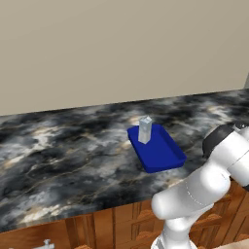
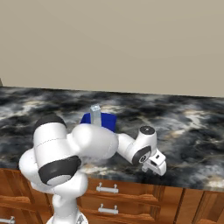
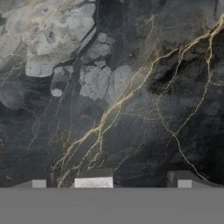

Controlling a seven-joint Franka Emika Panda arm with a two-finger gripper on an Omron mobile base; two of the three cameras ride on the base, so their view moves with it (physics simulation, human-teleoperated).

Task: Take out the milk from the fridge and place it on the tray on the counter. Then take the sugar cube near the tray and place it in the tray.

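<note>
The milk (image 1: 145,129), a small pale carton, stands upright in the far corner of the deep-blue tray (image 1: 160,153) on the black marble counter (image 1: 73,155). From the right base view my arm covers most of the tray (image 2: 107,121), and the milk (image 2: 95,112) rises behind it. To the right of the tray, my gripper (image 2: 155,167) hangs low over the counter's front part. In the hand view the gripper (image 3: 111,182) is open, its fingertips (image 3: 40,182) far apart, with marble close below. Between them, touching neither, lies a small white block, seemingly the sugar cube (image 3: 93,182).
Brown wooden drawers (image 2: 131,197) with silver handles (image 2: 107,189) run under the counter's front edge. A plain beige wall (image 1: 121,48) backs the counter. Bare marble stretches to the left of the tray (image 1: 58,146) and to the right of the gripper (image 2: 197,135).
</note>
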